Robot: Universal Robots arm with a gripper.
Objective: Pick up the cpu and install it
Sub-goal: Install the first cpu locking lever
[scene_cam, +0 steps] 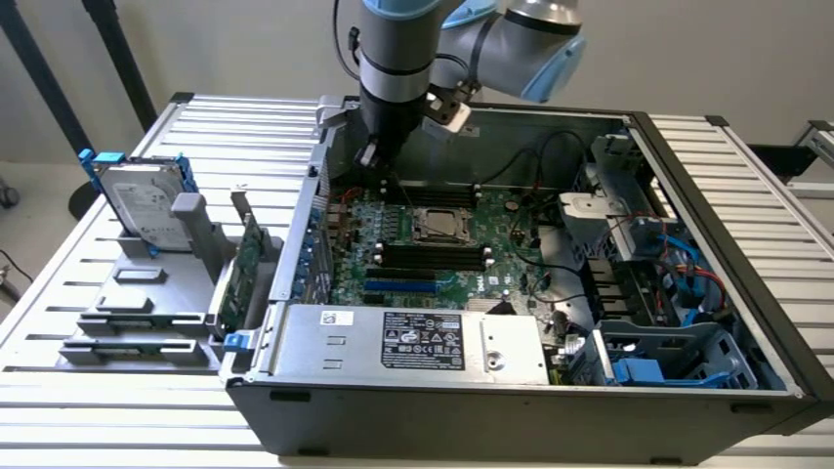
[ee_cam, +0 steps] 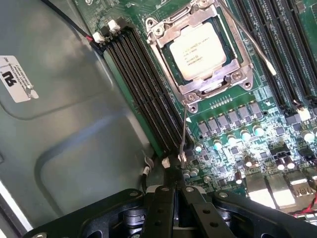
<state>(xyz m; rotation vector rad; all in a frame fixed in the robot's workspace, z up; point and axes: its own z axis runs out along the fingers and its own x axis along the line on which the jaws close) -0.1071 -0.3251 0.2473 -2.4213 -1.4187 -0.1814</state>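
The cpu (ee_cam: 200,52), a flat square chip with a silver-grey lid, lies in the socket under its metal frame (ee_cam: 163,37) on the green motherboard (ee_cam: 237,144). It also appears in the exterior view as the cpu (scene_cam: 440,224) at the board's middle. My gripper (ee_cam: 174,181) is shut, its black fingertips together just past the free end of a thin wire socket lever (ee_cam: 184,134). Whether they touch the lever I cannot tell. A second wire lever (ee_cam: 250,39) lies across the socket's other side. In the exterior view the gripper (scene_cam: 370,156) hangs low inside the case, at the board's far corner toward that view's left.
Black memory slots (ee_cam: 143,94) run beside the socket, with the grey case wall (ee_cam: 59,124) beyond them. A power supply (scene_cam: 404,342) fills the case's near side. Blue-cabled drive bays (scene_cam: 665,283) stand on the exterior view's right. A hard drive (scene_cam: 137,200) with blue rails stands in a grey rack outside.
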